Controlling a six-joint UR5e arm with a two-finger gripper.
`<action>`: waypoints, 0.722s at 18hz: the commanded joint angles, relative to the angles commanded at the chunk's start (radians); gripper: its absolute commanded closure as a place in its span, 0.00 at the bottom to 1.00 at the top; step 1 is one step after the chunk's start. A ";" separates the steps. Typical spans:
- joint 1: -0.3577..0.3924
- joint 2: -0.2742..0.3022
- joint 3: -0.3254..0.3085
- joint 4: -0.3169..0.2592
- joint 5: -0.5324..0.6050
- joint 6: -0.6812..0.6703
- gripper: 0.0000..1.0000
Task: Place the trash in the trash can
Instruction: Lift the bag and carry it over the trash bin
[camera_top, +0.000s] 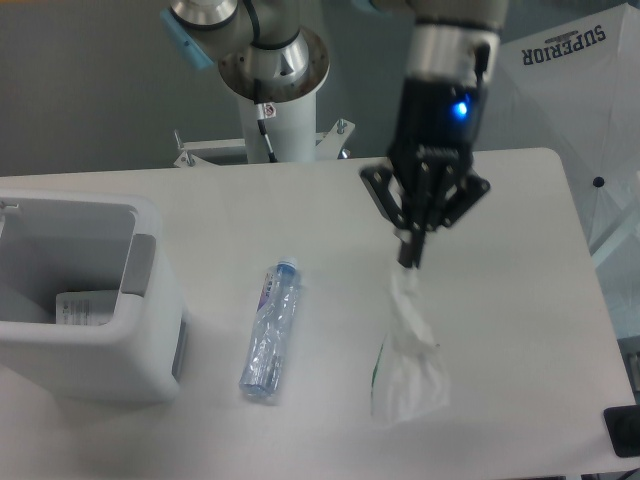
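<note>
Bag pinched and hanging over the surface; bottle lying flat; bin at the left.

The white surface (500, 200) carries everything. At its left edge stands the white trash can (90, 330), boxy with rounded corners and a grey panel on its right side, open at the top, with a pale label-like piece visible inside. The arm (445, 60) comes down from the top of the view, a blue light on its wrist, and its gripper (408, 250) has the jaws closed narrow on the top of the clear plastic bag (408, 365), which hangs below them, wrinkled and drawn long; whether its lower end touches the surface I cannot tell. The small clear bottle (270, 328) lies on its side between can and bag, cap pointing away, apart from both.
</note>
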 joint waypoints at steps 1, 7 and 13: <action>-0.012 0.008 0.006 0.002 -0.009 0.011 1.00; -0.190 0.063 -0.014 0.002 -0.011 0.156 1.00; -0.314 0.141 -0.058 0.000 -0.009 0.181 1.00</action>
